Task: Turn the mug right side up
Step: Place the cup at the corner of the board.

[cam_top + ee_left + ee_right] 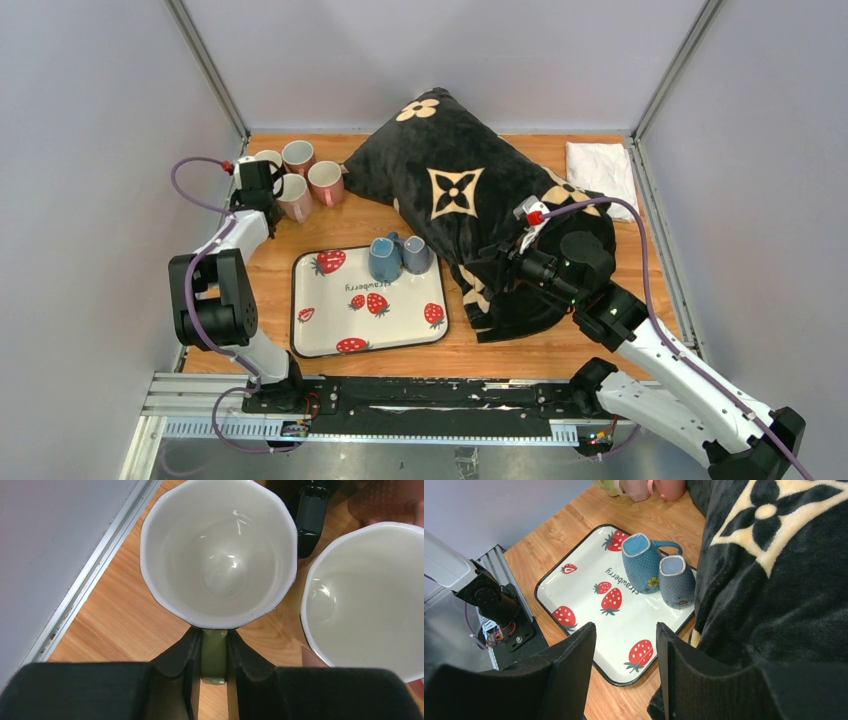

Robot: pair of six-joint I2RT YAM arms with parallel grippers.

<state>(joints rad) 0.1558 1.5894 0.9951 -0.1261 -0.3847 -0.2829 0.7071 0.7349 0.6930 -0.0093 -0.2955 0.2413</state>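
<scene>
A mug (pixel 218 555) with a white inside and an olive-green handle (pixel 214 652) stands mouth up on the wood at the back left, partly hidden behind the wrist in the top view (pixel 270 157). My left gripper (pixel 214 640) is shut on that handle. Two blue mugs (pixel 385 258) (pixel 417 254) stand upright at the back of the strawberry tray (pixel 330 330), and both show in the right wrist view (pixel 642 562) (pixel 677 580). My right gripper (pixel 624 630) hangs open and holds nothing, above the tray's right edge beside the pillow (pixel 500 262).
Several upright mugs cluster at the back left; one (pixel 367 595) stands close to the right of the held mug, and pink ones (pixel 325 182) stand nearby. A big black pillow (pixel 470 200) covers the middle right. A white cloth (pixel 600 165) lies at the back right. A wall rail (pixel 90 575) runs left.
</scene>
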